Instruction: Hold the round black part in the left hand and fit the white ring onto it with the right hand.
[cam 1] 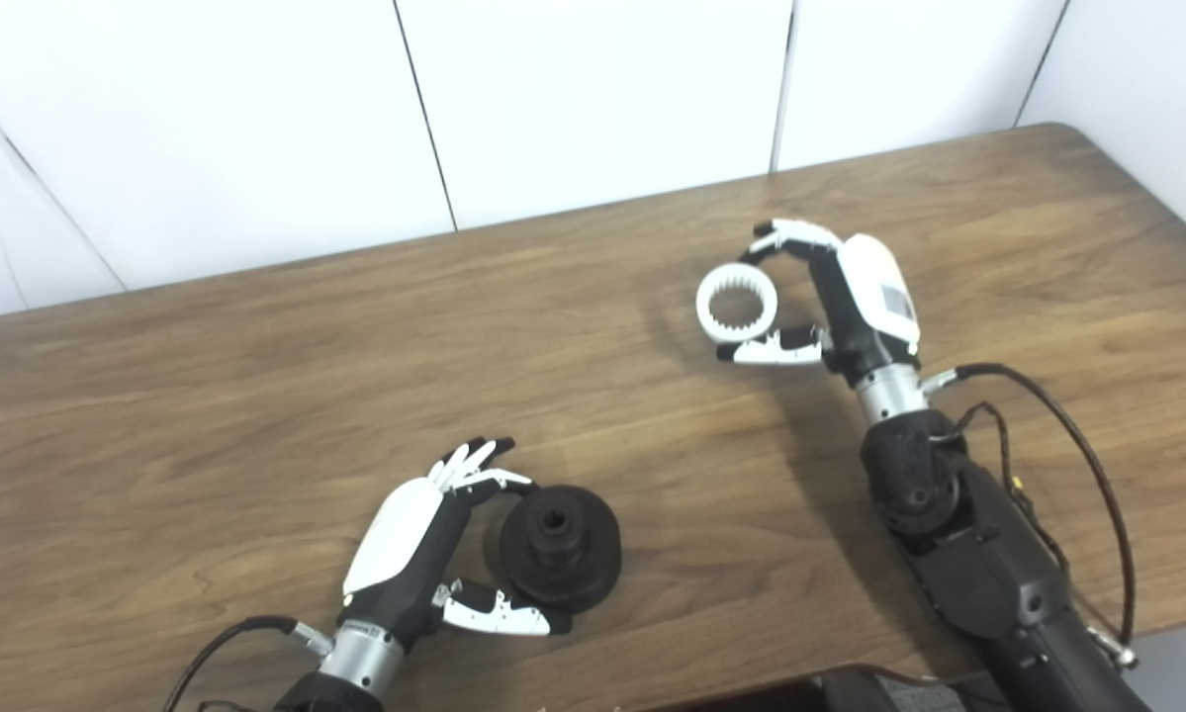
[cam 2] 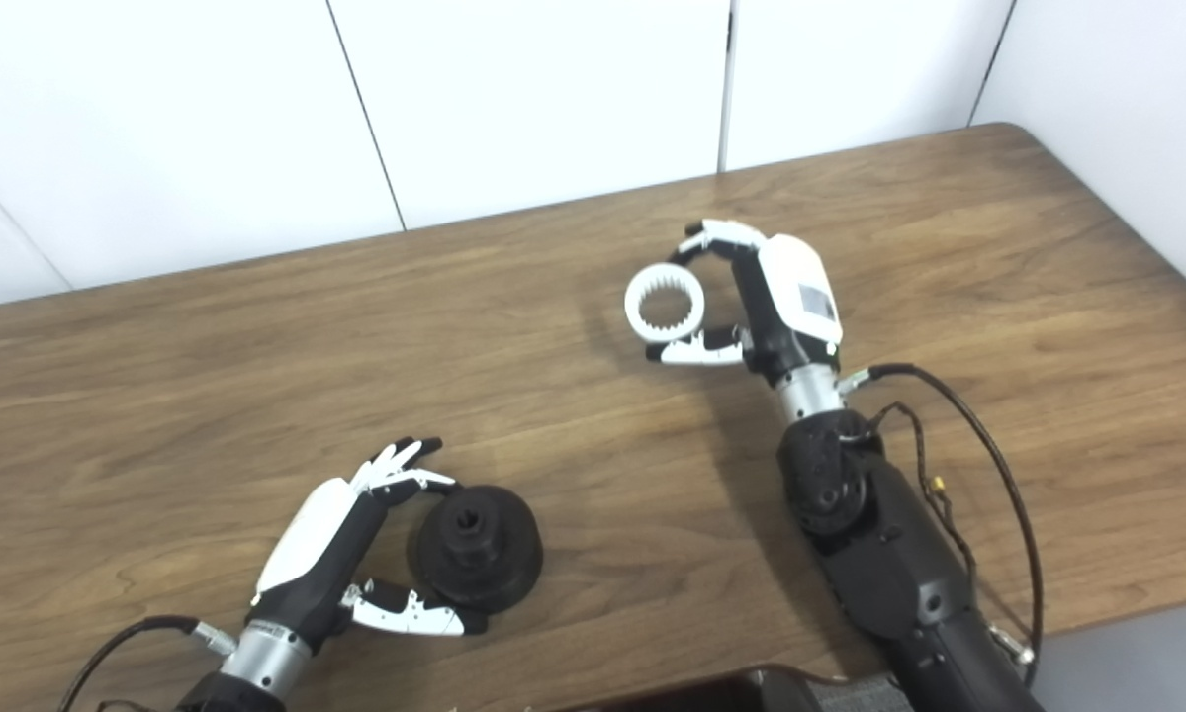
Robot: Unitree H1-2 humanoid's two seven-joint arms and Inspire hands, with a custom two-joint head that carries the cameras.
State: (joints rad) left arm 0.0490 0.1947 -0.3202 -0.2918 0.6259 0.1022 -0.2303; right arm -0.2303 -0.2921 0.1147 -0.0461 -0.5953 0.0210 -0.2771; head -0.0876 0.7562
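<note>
Wooden table [cam 1: 256, 396] against white wall panels [cam 1: 593, 99]; a black cable [cam 1: 1077, 435] loops beside the right forearm, nothing lying between the two parts. Black part [cam 1: 559, 546]: near front edge, flat on table, hub and centre hole facing up; left hand [cam 1: 424, 539] cupped round its left side, fingers and thumb closed on it. White ring [cam 1: 737, 304]: toothed inside, well apart at mid-table, bore tilted toward the camera, pinched at its rim by right hand [cam 1: 840, 292] between fingers above and thumb below
</note>
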